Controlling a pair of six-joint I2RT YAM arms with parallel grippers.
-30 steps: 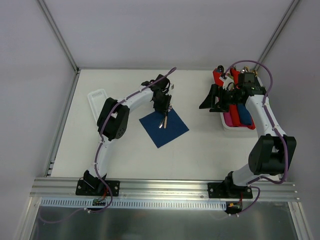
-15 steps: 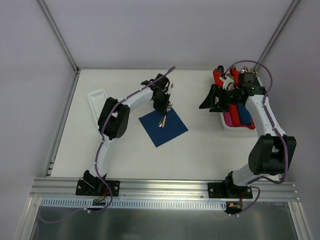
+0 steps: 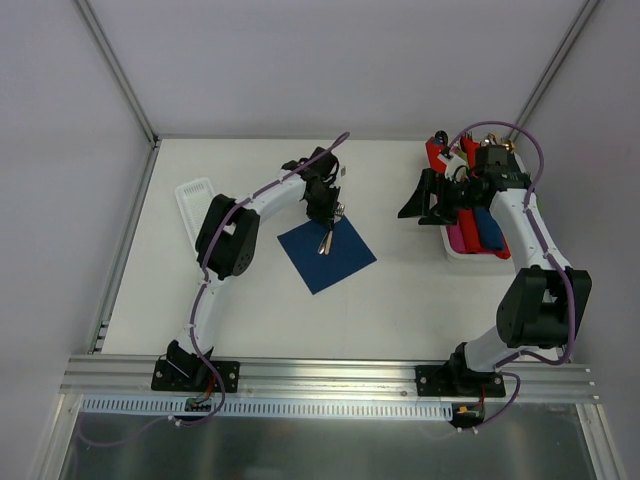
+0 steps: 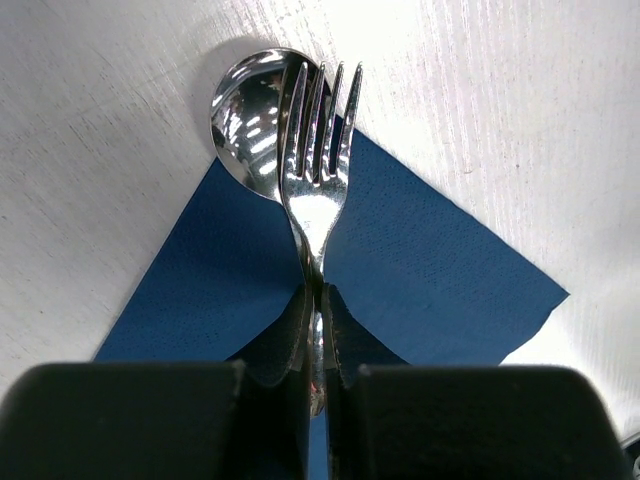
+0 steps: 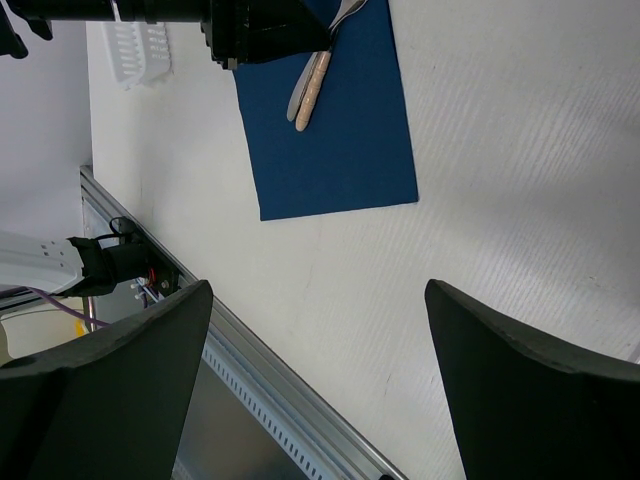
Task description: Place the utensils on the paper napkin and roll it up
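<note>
White table point(image 3: 400, 300), pale walls. At centre lies the navy paper napkin point(image 3: 330, 262). The utensils point(image 3: 326, 240) rest on its 12 o'clock corner, necks pinched by the left gripper point(image 3: 325, 212). At 2 o'clock the right gripper point(image 3: 420, 207) hovers, jaws spread, beside a tray point(image 3: 470, 256).

Overhead view, left wrist close, right seemingly farther, napkin point(image 3: 338, 266) shared

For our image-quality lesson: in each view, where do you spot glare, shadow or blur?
Left wrist: mirror glare on the utensils, washed-out table; the left pincer is dark and soft. Right wrist: the right pincer looms blurred. Top external: even light, sharp.
</note>
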